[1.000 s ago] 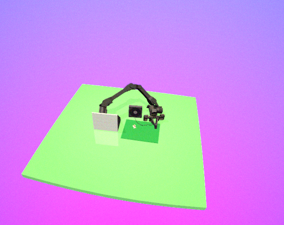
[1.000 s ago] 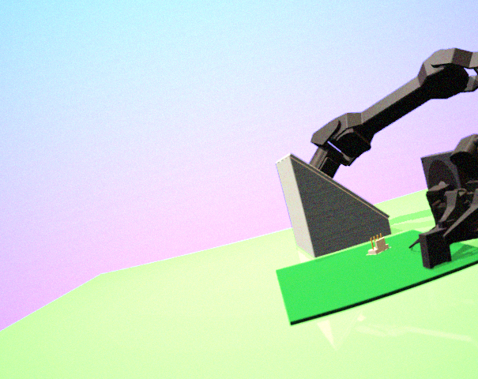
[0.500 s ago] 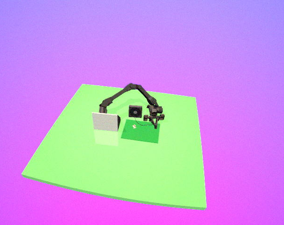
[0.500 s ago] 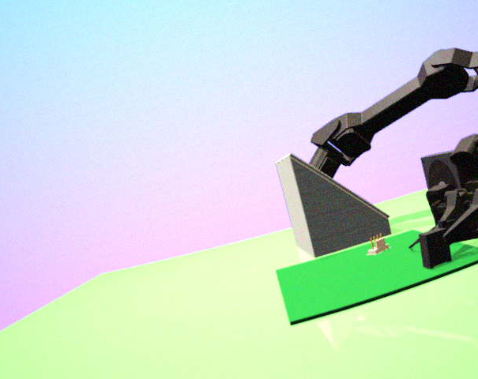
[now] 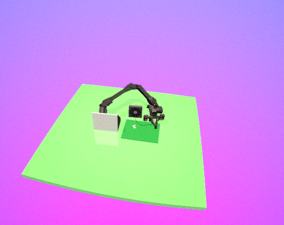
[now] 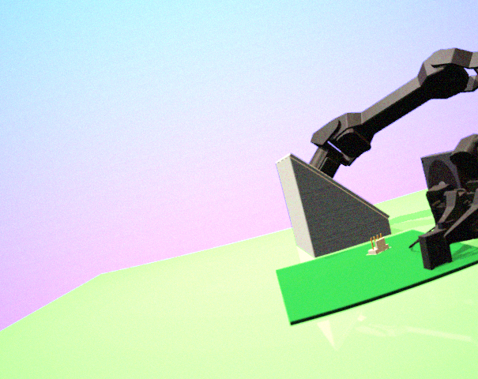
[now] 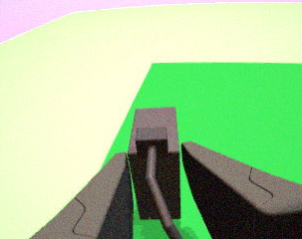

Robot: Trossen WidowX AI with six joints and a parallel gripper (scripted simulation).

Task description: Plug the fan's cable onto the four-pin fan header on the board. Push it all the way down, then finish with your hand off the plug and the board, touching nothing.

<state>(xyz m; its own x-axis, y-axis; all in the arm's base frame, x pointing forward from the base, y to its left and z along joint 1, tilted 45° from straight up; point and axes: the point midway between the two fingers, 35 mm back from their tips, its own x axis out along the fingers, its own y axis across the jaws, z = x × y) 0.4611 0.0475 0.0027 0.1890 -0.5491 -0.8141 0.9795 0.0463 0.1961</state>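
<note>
The four-pin header point(image 5: 134, 126) point(image 6: 379, 245) waits bare, while rightward the plug point(image 5: 155, 126) point(image 6: 434, 252) point(image 7: 155, 119) stands apparently on the board point(image 5: 142, 135) point(image 6: 333, 287) point(image 7: 240, 110), between the gripper point(image 5: 155, 124) point(image 6: 437, 235) point(image 7: 154, 157)'s narrowly parted fingers, unclamped, probably set down for a better grip.
</note>
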